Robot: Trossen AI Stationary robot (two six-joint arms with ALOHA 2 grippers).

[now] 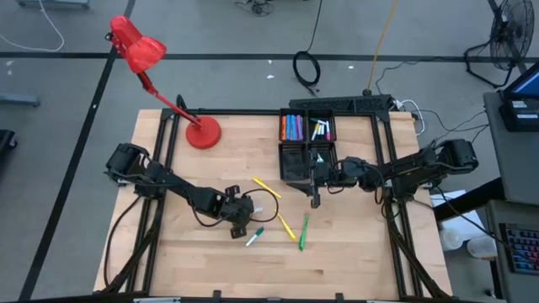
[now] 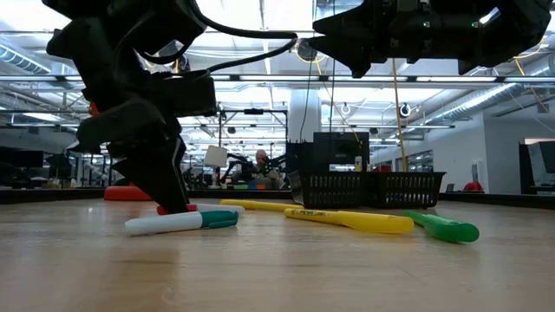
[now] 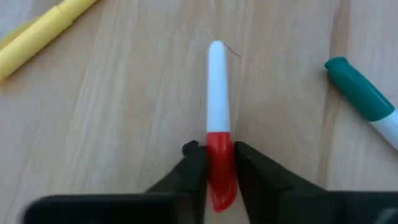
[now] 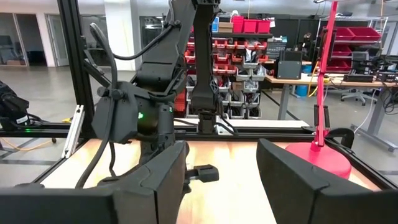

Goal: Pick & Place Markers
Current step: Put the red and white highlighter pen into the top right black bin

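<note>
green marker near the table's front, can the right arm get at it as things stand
Probably yes. The right gripper hangs open just beyond the green marker, which lies right beside a yellow one; the left gripper is busy pinching a red-capped marker.

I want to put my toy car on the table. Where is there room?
The wooden table is bare along its front edge and between the red desk lamp and the black compartment tray. It is crowded mid-table: the left gripper pinches a red-and-white marker, with teal-capped, yellow and green markers beside it. The right gripper hovers open near the tray.
</note>
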